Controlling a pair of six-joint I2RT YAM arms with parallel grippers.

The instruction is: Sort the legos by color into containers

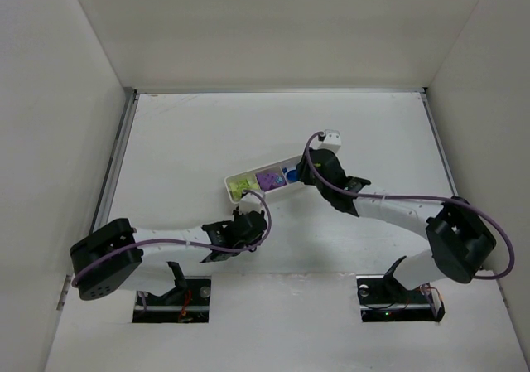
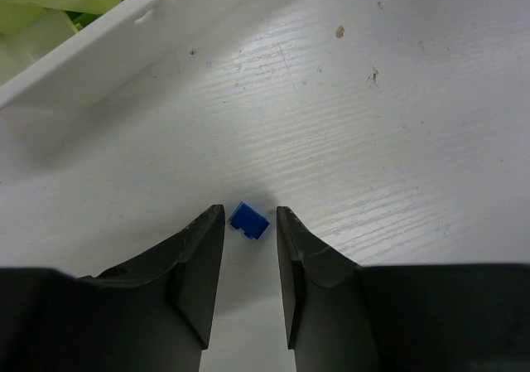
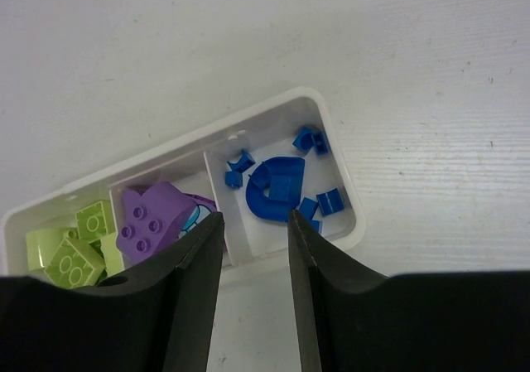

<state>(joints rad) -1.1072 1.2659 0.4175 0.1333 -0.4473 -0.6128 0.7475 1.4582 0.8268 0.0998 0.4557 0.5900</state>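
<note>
Left wrist: left gripper [image 2: 250,211] spread astride blue brick [image 2: 249,221]; right gripper [image 3: 255,216] spread above tray [image 3: 308,94]

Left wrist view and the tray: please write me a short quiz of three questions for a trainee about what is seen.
1. True or false: the loose blue brick lies inside the tray.
2. The tray's middle compartment holds a chunky block of which colour? A blue, B purple, C yellow-green.
3. Which end effector has the loose blue brick between its fingers?
Key: 1 false, it lies on the table; 2 B; 3 the left end effector.
</note>
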